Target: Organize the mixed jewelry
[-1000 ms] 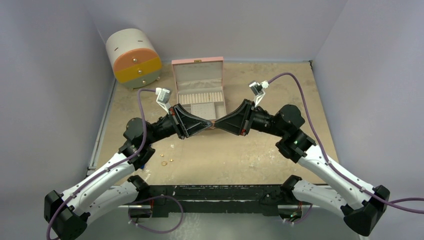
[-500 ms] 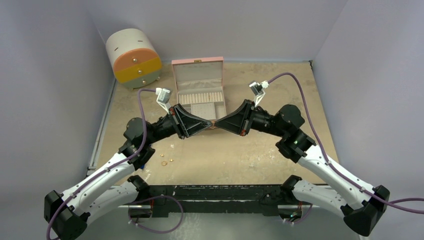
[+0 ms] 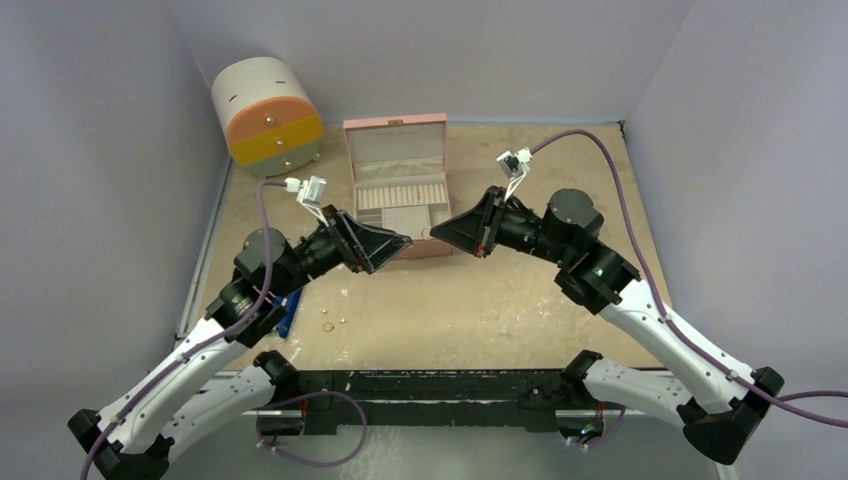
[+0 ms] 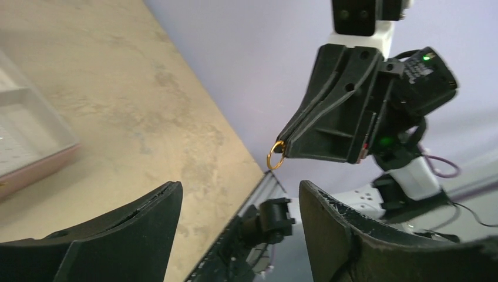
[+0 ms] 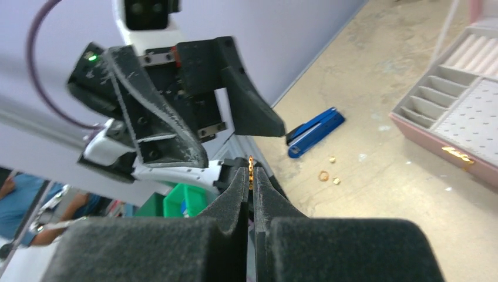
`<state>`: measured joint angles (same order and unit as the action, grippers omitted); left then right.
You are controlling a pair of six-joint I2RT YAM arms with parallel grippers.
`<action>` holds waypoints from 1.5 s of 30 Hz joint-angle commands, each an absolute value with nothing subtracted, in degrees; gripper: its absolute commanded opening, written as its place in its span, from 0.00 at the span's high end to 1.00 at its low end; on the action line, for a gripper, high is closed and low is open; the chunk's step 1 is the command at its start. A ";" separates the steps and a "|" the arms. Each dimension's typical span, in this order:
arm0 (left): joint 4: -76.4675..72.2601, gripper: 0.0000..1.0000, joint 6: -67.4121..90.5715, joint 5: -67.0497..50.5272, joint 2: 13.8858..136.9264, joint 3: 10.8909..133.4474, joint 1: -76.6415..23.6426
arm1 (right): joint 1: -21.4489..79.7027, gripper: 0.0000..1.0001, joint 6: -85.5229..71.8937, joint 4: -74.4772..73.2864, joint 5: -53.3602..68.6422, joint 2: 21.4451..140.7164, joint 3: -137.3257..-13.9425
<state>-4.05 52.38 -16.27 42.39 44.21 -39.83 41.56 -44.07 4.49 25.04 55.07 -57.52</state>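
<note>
Now parted: right gripper (image 5: 251,177) keeps gold ring (image 4: 275,157), left gripper (image 4: 238,189) gapes.

Your left arm (image 3: 200,345) is reaching forward and inward with a bent elbow, and your left gripper (image 3: 402,240) is pointing right, its fingers (image 4: 135,235) standing wide apart. Your right arm (image 3: 650,325) is mirroring that pose. Your right gripper (image 3: 437,232) is pointing left, its fingers (image 5: 229,200) pressing together and pinching a small gold ring (image 4: 276,158) at the tips. The two grippers are facing each other tip to tip, near but not touching.
</note>
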 commanded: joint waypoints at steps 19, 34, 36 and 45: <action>34.37 0.27 28.32 19.11 34.57 56.94 -40.03 | 41.24 1.00 -20.50 -16.96 -8.32 85.31 -81.72; 32.70 0.27 26.55 24.59 34.35 49.33 -39.96 | 40.88 1.00 -21.17 -20.42 -14.16 109.23 -99.87; 32.67 0.27 26.48 24.66 34.50 49.23 -39.93 | 40.86 1.00 -21.37 -20.81 -14.82 111.42 -101.60; 32.96 0.27 26.46 25.24 34.88 48.97 -39.94 | 40.56 1.00 -22.20 -20.88 -16.61 117.02 -104.37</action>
<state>35.29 27.77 24.32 34.87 48.88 -39.83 41.06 -21.56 -20.78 -14.26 116.97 -101.45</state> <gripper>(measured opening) 0.727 0.009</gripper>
